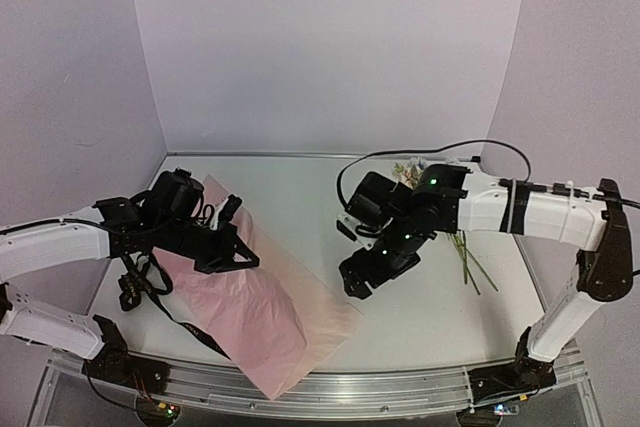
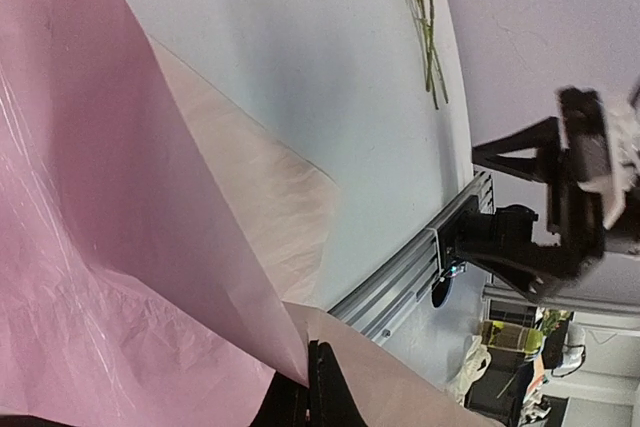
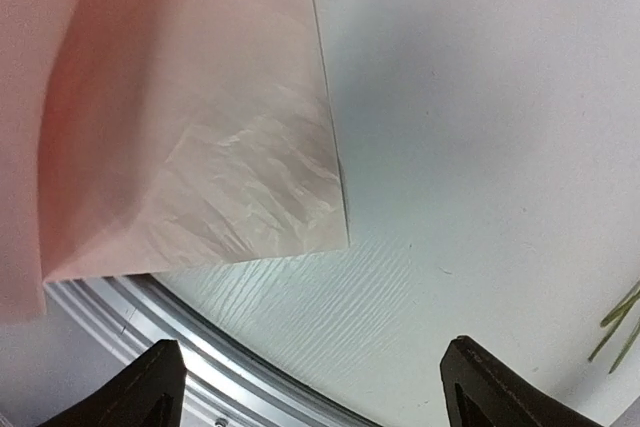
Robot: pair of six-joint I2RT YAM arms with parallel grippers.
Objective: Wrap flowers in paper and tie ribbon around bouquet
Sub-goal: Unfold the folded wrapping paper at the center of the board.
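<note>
The pale pink paper [image 1: 262, 319] lies across the table's left half, one corner hanging over the front rail. My left gripper [image 1: 246, 261] is shut on the paper's raised edge; in the left wrist view the fingers [image 2: 318, 387] pinch a fold of the paper [image 2: 120, 247]. To the right of the sheet my right gripper [image 1: 356, 281] stands open and empty above bare table, close to the paper's corner [image 3: 210, 137]. The flowers [image 1: 408, 173] lie at the back right, partly hidden by the right arm, with stems [image 1: 466, 259] trailing forward. A black ribbon [image 1: 195, 332] loops beside the paper's left edge.
The aluminium front rail [image 1: 330, 387] runs along the near edge, also seen under the right gripper's fingers [image 3: 160, 387]. The flower stems [image 2: 428, 37] show far across the table in the left wrist view. White walls close in the back and sides.
</note>
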